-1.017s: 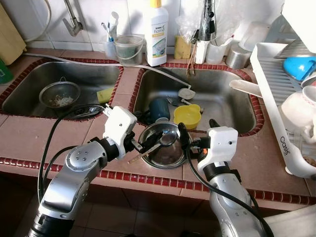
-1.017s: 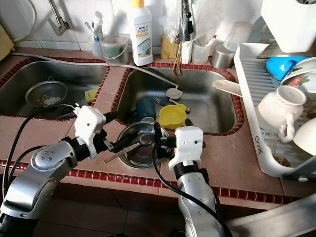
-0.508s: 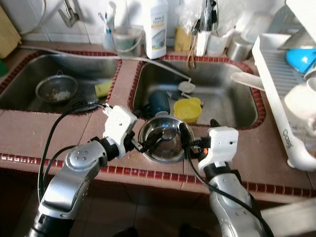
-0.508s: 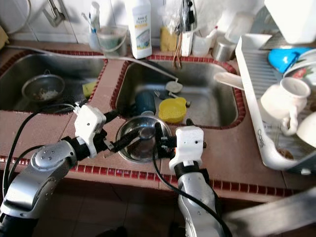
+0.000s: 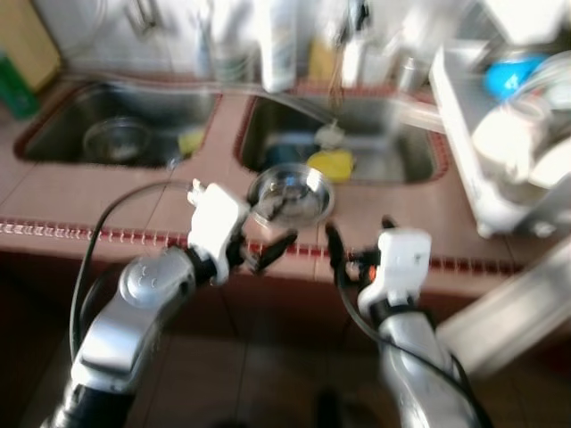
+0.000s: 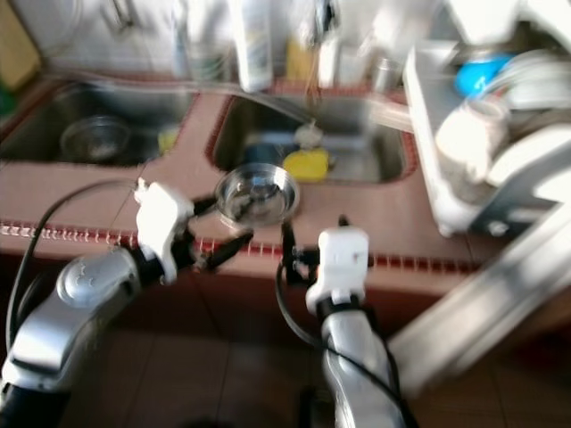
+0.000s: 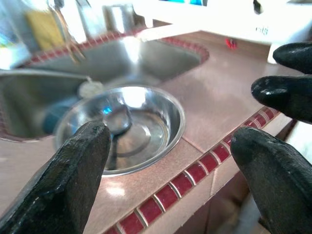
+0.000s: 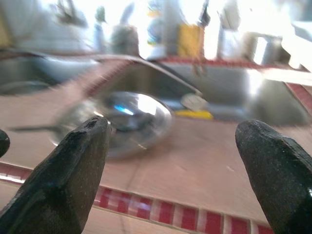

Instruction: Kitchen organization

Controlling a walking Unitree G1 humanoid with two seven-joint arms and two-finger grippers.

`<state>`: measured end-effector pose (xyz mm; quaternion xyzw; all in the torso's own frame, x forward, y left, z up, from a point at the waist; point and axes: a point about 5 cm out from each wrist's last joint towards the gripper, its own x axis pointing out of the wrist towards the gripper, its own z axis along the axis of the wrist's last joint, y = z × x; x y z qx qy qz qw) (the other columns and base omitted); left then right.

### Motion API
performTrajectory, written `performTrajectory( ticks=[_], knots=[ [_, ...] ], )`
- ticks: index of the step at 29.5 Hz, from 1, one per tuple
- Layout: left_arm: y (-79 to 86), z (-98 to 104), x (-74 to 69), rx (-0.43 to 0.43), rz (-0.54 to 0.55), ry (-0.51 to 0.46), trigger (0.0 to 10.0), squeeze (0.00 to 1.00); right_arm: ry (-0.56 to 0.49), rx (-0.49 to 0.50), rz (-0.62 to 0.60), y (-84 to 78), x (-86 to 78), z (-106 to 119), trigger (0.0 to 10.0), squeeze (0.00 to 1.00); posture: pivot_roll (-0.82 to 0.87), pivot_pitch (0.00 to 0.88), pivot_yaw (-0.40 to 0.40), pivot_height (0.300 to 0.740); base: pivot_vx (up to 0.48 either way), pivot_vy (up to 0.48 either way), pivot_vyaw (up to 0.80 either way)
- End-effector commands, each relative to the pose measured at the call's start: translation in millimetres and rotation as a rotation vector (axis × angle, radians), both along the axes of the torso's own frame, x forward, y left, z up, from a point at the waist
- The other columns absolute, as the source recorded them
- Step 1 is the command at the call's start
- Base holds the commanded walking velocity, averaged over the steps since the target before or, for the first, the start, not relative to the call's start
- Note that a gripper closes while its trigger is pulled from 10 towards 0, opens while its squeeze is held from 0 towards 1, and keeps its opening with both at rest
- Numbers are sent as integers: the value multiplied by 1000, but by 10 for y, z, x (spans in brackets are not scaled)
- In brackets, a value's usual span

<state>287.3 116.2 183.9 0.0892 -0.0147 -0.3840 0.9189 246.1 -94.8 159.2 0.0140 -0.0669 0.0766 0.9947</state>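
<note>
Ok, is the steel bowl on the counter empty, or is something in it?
Not empty: the steel bowl sits upright on the tiled counter with what looks like a spoon resting inside. Blur hides anything smaller.

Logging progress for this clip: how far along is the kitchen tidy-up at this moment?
Done: a steel bowl with a spoon in it sits on the counter, apart from both arms. In hand: nothing; the left pincer and right pincer hang open over the counter's edge. Left: a yellow cup and other items in the right sink, a strainer in the left sink. The views are blurred.
</note>
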Motion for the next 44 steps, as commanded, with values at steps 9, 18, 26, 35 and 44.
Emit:
performTrajectory(
  ticks=[9, 18, 26, 35, 44],
  knots=[
    [4, 2, -6, 29, -22, -21, 10000, 0, -1, 2, 20, 13, -18, 9, 10000, 0, -140, 141, 62, 740, 0, 0, 0],
    [-92, -83, 14, 47, -54, -25, 10000, 0, 1, -52, 43, -44, 13, -30, 10000, 0, -144, 129, 58, 740, 0, 0, 0],
    [-98, -156, 207, 14, 22, -5, 10000, 0, 8, -88, 155, -39, 32, -72, 10000, 0, -159, 119, 59, 740, 0, 0, 0],
    [-1, -191, 434, 26, 86, -18, 10000, 0, 27, -134, 183, -111, 1, -177, 10000, 0, -166, 126, 57, 740, 0, 0, 0],
    [76, -322, 574, 59, 106, -6, 10000, 0, 25, -85, 281, -43, -108, -166, 10000, 0, -183, 133, 71, 740, 0, 0, 0]
  ],
)
